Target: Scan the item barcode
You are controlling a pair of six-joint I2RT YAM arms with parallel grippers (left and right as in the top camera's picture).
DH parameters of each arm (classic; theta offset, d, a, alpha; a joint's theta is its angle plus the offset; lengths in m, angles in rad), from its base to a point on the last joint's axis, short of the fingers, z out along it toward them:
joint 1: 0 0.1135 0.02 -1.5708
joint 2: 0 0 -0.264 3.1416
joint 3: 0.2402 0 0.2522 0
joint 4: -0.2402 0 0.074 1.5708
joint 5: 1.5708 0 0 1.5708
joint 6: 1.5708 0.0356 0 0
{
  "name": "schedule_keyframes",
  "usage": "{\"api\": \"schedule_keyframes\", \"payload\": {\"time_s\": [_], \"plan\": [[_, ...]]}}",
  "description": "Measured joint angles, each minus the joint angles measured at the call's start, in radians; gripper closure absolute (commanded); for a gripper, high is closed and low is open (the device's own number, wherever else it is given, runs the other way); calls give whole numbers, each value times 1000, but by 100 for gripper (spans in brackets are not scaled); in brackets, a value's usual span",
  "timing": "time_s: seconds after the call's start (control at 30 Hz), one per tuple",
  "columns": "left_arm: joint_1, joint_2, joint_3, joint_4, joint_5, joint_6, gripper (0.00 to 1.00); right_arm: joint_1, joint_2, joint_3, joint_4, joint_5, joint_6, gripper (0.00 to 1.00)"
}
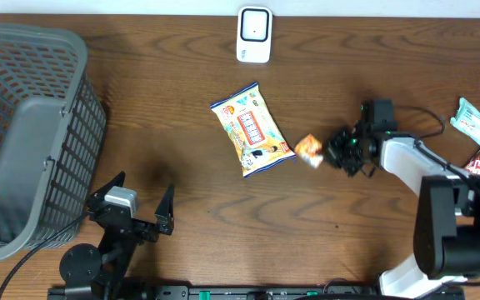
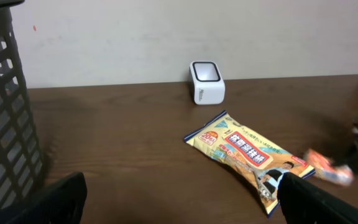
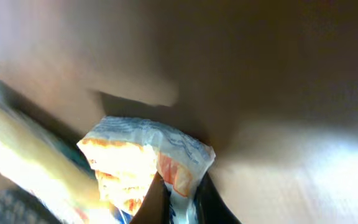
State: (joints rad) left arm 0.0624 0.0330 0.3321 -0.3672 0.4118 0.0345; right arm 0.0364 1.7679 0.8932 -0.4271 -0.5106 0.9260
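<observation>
Small orange packet (image 1: 309, 148) is being pinched at its edge by the closed right gripper (image 1: 327, 152), well below-right of the scanner (image 1: 254, 35). It's looking light, crinkly, floppy and likely slippery, so I'm judging the sealed edge the safest hold. Left gripper (image 1: 140, 198) is sitting wide open and empty, far below-left of the scanner.

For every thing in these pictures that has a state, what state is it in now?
right hand, shut on the small orange packet
small orange packet, gripped at one edge
left hand, open, holding nothing
yellow snack bag, lying flat, untouched
scanner, standing upright
basket, standing upright
</observation>
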Motion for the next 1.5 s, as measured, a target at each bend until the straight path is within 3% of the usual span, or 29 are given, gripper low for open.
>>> {"api": "schedule_keyframes", "payload": {"time_s": [0.33,0.57,0.8,1.23,1.5], "plan": [[0,0,0,0,0,0,2,-19,-154,-36,-377,-261,-150,99],[0,0,0,0,0,0,2,-19,-159,-37,-612,-425,-307,98],[0,0,0,0,0,0,2,-19,-159,-38,-889,-495,-361,99],[0,0,0,0,0,0,2,-19,-159,-38,-911,-521,-382,98],[0,0,0,0,0,0,2,-19,-159,-38,-718,-533,-394,99]]}}
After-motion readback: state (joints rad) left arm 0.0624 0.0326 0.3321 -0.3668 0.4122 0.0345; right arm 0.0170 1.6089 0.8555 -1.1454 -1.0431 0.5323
